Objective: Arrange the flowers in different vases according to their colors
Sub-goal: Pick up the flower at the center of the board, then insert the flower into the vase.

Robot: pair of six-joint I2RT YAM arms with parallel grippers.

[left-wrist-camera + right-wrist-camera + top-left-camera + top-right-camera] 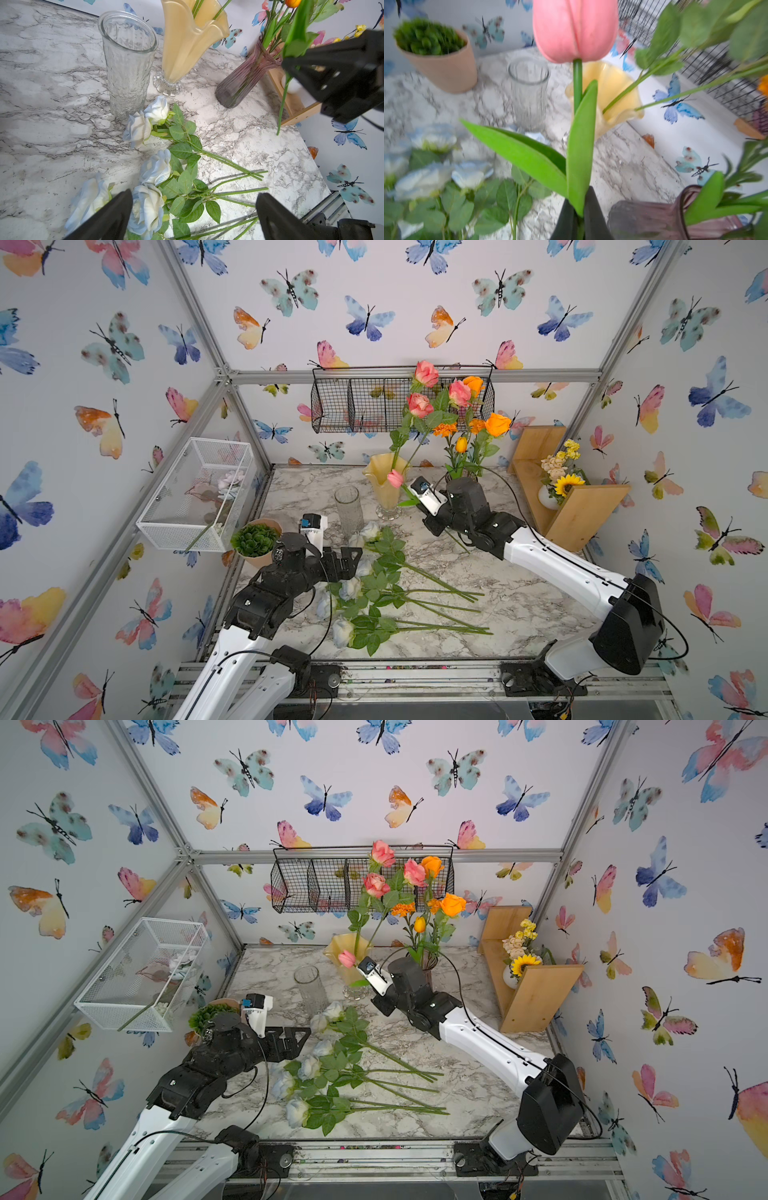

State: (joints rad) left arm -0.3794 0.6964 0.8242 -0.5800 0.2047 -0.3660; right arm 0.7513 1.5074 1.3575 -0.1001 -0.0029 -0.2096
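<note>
The right gripper (580,207) pinches the pink tulip (575,29) by its stem at 4 o'clock of the yellow vase (384,493), so next the stem end must go up over the rim, I think; the left gripper (194,195) hangs wide open over the white roses (155,166).

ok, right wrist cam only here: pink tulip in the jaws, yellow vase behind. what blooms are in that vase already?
Observer: Just pink roses, rising from the yellow vase in both top views.
Operator: tulip stem in yet?
Observer: No. The pink tulip is held mid-stem by the right gripper; its lower stem hangs free, outside every vase.
Operator: left arm?
Observer: Open and empty: the left gripper hovers over the white roses lying on the table.
</note>
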